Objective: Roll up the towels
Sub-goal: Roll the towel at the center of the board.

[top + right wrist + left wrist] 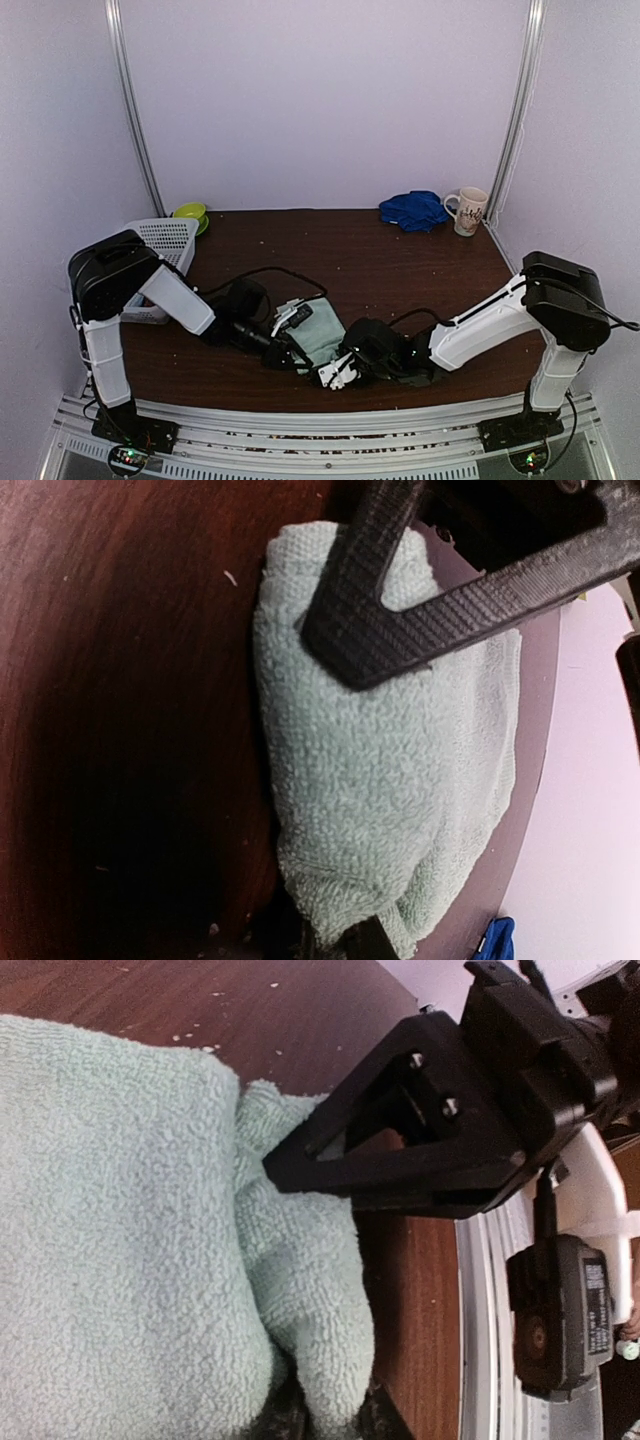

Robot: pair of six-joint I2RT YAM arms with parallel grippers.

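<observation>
Two towels lie on the dark wooden table [380, 255]. The small mint-green towel [390, 780] sits near the front edge, between the two arms, folded into a thick pad. The left gripper [335, 1422] has its fingers closed almost together on a bunched fold at the towel's edge, with cloth squeezed between the tips. The right gripper [333, 943] reaches in from the opposite side and likewise pinches the towel's rim, its jaws narrowed to a slit with terry cloth between them. In each wrist view the other gripper's black frame crosses over the towel; whether it touches the cloth there is unclear. The royal blue towel [413, 210] lies crumpled at the far right corner, well apart from both grippers and just beside a white patterned mug [468, 211]. A white mesh basket [165, 242] and a green bowl [190, 213] stand at the far left.
</observation>
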